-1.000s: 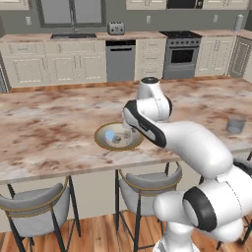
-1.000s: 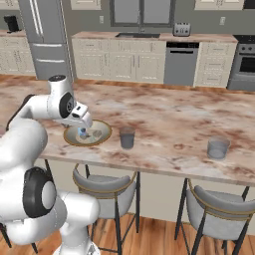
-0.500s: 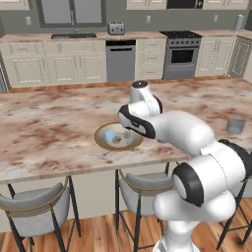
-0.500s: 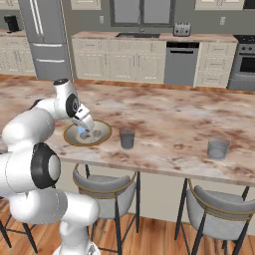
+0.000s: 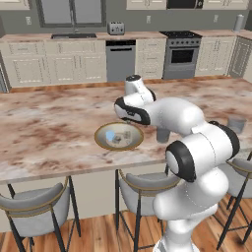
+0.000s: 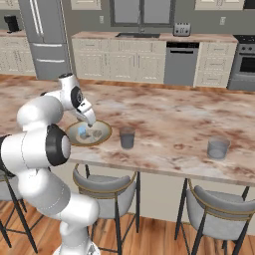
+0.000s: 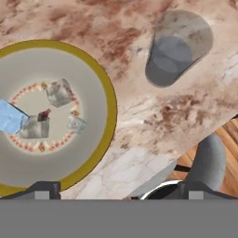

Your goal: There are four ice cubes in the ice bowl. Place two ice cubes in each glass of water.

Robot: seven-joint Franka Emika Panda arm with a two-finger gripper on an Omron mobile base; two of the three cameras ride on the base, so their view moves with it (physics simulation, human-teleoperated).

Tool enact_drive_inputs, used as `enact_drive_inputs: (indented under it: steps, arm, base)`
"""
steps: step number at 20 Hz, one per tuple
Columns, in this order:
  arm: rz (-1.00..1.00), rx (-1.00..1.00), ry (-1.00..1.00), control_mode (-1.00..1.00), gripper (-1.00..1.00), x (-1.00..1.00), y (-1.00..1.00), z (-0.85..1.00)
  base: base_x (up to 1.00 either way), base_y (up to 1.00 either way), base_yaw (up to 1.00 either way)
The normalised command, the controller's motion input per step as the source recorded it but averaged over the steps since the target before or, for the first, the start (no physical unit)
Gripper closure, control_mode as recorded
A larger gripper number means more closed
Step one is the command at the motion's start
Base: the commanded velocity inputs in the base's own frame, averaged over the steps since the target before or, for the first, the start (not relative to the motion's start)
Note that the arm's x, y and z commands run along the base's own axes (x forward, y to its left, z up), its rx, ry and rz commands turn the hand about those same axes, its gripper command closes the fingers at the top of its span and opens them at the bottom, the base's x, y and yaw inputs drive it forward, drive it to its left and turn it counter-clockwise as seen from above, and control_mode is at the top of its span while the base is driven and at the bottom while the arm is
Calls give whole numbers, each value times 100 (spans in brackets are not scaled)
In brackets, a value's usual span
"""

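Ice bowl [image 7: 95, 69]: golden-tan rim, grey-beige inside, holds four translucent ice cubes [image 7: 59, 92]. Gripper [image 6: 91, 121] above bowl, jaws spread, empty.

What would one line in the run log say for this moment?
gripper: open, empty, above bowl | ice cubes: four in bowl | glasses: no ice seen

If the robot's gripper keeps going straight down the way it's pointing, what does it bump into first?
Probably the ice bowl. The open gripper points down over the bowl's near edge, so it may meet the rim or the inside before any ice cubes. Depth is hard to judge.
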Motion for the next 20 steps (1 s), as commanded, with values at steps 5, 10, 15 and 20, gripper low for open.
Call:
enact_drive_inputs:
  steps: [5,10,15,20]
  arm:
    - [1,-1,1,-100,-100,0,0,-17]
    - [2,0,0,-100,-100,0,-2,-44]
    - [1,0,0,-100,-100,18,-1,-37]
    - [1,0,2,-100,-100,54,0,-12]
  base:
    - [0,0,0]
    - [0,0,0]
    - [0,0,0]
    - [0,0,0]
